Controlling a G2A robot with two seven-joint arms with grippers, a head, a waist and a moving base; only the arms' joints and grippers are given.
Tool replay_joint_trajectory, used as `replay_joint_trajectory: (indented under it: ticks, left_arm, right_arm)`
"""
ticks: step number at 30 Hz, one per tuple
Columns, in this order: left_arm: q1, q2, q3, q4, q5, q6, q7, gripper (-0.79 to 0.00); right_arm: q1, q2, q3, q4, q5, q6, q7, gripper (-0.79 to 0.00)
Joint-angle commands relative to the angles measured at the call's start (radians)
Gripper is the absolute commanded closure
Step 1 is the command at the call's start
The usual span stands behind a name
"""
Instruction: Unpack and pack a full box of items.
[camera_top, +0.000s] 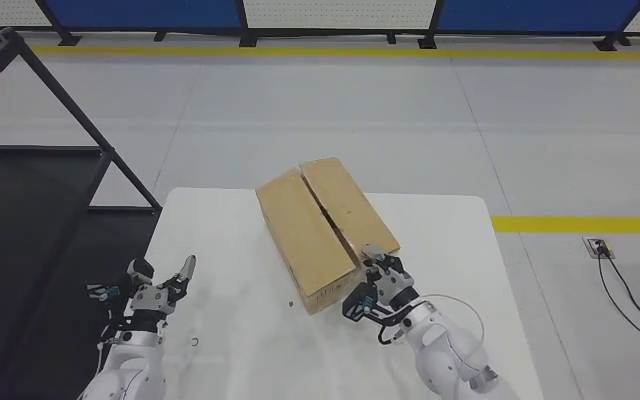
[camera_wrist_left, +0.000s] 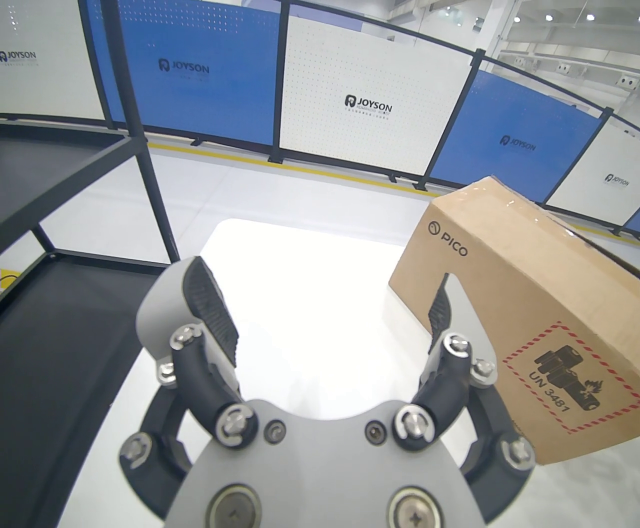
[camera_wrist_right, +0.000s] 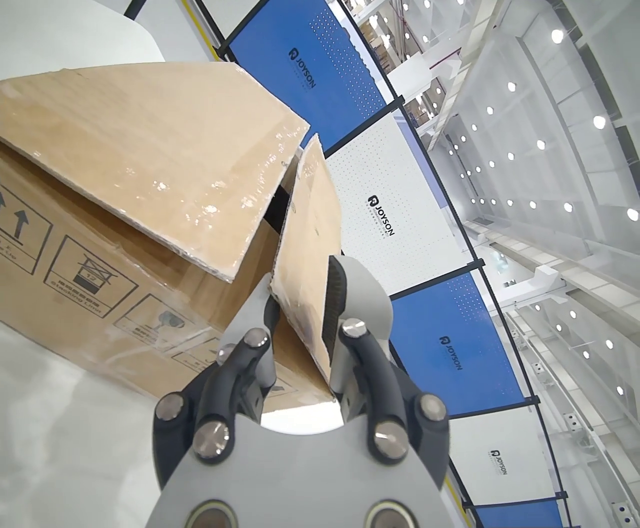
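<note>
Sitting askew at the middle of the table (camera_top: 220, 330): box (camera_top: 320, 235), brown cardboard, long, one short end toward the robot.

Top: two long flaps meeting along a centre seam. Contents hidden.

Right flap (camera_wrist_right: 310, 220): near corner lifted off the seam, with a dark gap showing beside it. Judged the first step of unpacking, since the lid must come up before anything can come out.

Left flap (camera_wrist_right: 150, 150): lying nearly flat, glossy tape (camera_wrist_right: 220, 200) across it, its near edge overhanging the end face.

Right gripper (camera_wrist_right: 300, 300): at the box's near right corner, one finger on each face of the right flap, pinching its corner. The grip sits at the loose end, probably because the flap hinges most easily there.

Left gripper (camera_wrist_left: 320, 300): fingers spread wide, nothing between them, over the table's near left part. It is beside the box's long side but apart from it, likely placed to steady the box or take the left flap.

Rack (camera_top: 50, 220): black, beyond the table's left edge.
</note>
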Motion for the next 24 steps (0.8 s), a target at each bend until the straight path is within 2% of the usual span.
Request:
replay_joint_trajectory:
  ticks: [1,2,9,24]
  left_arm:
    - [0.000,0.000,-0.012,-0.001,-0.015,0.005,0.002,-0.785]
    - [0.000,0.000,-0.018,-0.001,-0.018,0.006,0.003,-0.785]
    - [-0.011,-0.001,-0.050,0.002,-0.048,0.022,-0.003,-0.785]
    - [-0.027,-0.002,-0.065,0.004,-0.075,0.028,-0.021,-0.785]
  right_arm:
    - [0.006,-0.002,-0.002,0.010,0.003,0.005,-0.004,-0.043]
    - [0.008,-0.003,-0.002,0.013,0.005,0.006,-0.006,0.000]
    - [-0.006,-0.004,0.014,0.005,0.010,0.007,-0.032,0.000]
    - [-0.158,0.030,0.152,-0.090,0.086,-0.087,-0.263,0.000]
